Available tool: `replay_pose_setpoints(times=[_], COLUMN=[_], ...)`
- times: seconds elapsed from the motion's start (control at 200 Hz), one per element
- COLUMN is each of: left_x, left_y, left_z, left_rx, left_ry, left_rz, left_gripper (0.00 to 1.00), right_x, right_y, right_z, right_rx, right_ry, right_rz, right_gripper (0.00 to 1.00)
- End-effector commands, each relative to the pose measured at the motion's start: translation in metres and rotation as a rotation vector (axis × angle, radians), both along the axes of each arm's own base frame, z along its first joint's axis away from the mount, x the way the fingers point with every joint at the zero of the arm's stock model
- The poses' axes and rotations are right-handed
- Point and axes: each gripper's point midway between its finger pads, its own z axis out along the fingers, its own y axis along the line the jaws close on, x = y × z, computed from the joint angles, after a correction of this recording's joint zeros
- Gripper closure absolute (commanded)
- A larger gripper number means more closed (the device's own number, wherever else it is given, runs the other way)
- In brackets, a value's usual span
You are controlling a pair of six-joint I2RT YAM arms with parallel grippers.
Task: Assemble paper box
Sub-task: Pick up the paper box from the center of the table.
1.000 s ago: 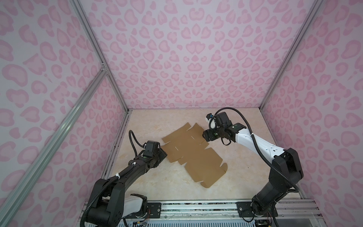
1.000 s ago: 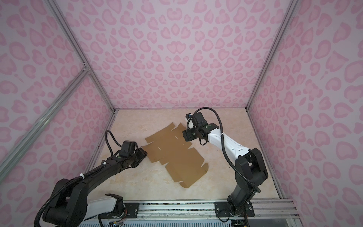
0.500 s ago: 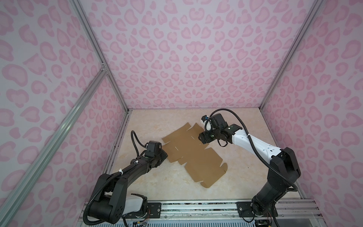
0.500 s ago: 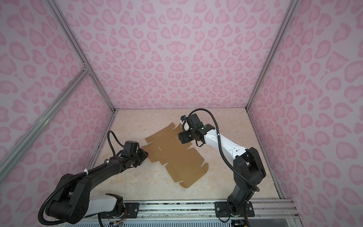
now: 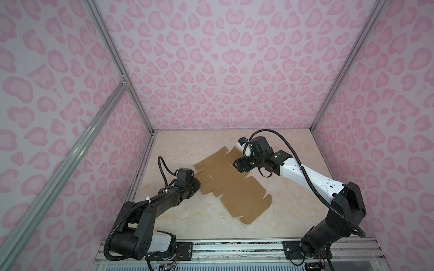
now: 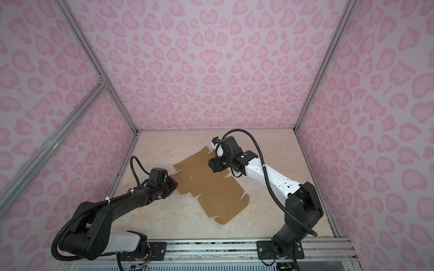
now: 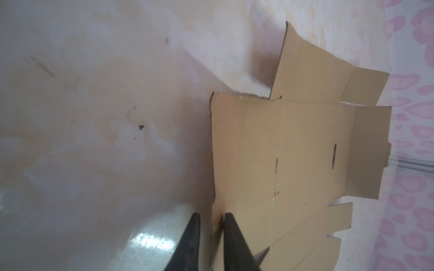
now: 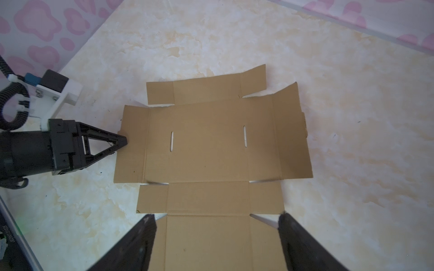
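Flat brown paper box [image 5: 231,185] lies unfolded mid-bench [image 5: 178,145]. My left tool [image 7: 211,214] straddles its side flap [image 8: 130,152] edge, jaws narrow; I cannot tell if it grips. My right tool [image 8: 216,215] hovers above, wide open, empty. I'd pinch fully, then fold slowly along the crease [image 8: 146,145].

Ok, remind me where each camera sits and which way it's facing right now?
Top views: high above the arm bases, looking down at the table; left arm, right arm, left hand, right hand, flat paper box.
Left wrist: low on the left arm, looking across the box toward a wall; its fingers straddle the box edge.
Right wrist: on the right arm, looking down on the box; its open fingers show.
Shared: right wrist and both top views show the left hand at one flap.
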Motion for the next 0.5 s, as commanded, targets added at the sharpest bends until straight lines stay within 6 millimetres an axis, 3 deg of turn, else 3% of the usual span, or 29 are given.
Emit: replay_pose_setpoints(times=[0.0, 0.32, 0.495], left_x=[0.009, 0.01, 0.014], left_y=[-0.003, -0.003, -0.007], left_z=[0.004, 0.008, 0.024], left_rx=[-0.016, -0.009, 0.016], left_ry=[-0.037, -0.074, -0.167], left_rz=[0.002, -0.012, -0.08], left_gripper=[0.8, 0.92, 0.96], right_x=[-0.006, -0.018, -0.021], right_y=[0.011, 0.022, 0.028], right_z=[0.007, 0.026, 0.045], right_rx=[0.041, 0.176, 0.315], right_ry=[-0.004, -0.001, 0.007], right_rz=[0.019, 0.027, -0.013], right_gripper=[0.15, 0.15, 0.15])
